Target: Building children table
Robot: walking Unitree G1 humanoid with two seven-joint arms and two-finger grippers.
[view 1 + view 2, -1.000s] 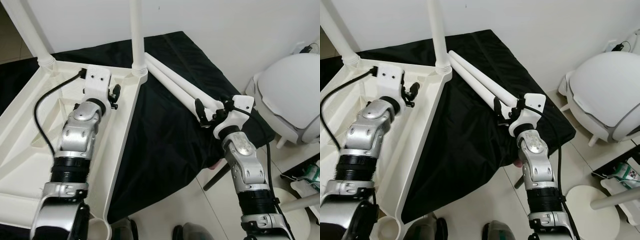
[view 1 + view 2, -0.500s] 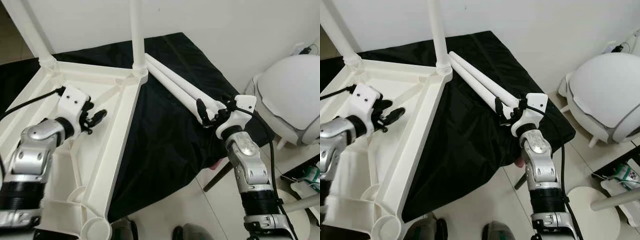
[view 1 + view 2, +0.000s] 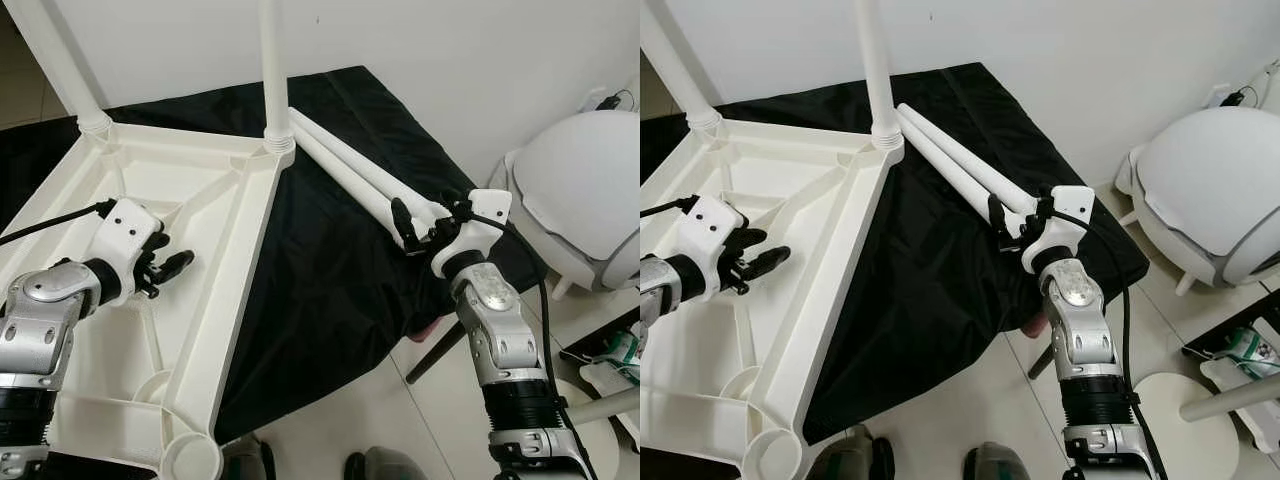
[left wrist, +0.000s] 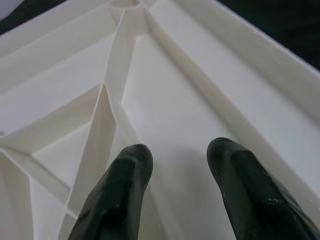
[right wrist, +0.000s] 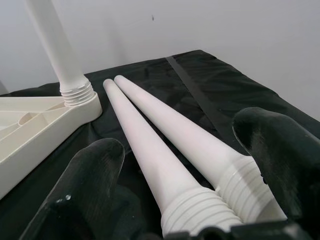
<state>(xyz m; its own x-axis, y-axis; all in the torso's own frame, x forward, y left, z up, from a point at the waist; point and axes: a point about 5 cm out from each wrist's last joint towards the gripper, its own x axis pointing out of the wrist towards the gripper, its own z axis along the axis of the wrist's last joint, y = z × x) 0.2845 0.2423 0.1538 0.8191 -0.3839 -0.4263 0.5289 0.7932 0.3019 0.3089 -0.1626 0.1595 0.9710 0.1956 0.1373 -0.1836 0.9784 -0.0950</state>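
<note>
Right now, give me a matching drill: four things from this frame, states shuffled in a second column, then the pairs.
1. left end effector
2. right end effector
3. two loose legs
4. tabletop

a. lying side by side on the black cloth
b. upside down, two legs screwed in
c. open over the ribbed underside
d. open around the threaded leg ends

Pairs: 1-c, 2-d, 3-a, 4-b

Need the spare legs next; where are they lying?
The two loose legs lie side by side on the black cloth, right of the tabletop, threaded ends between the right hand fingers.
</note>
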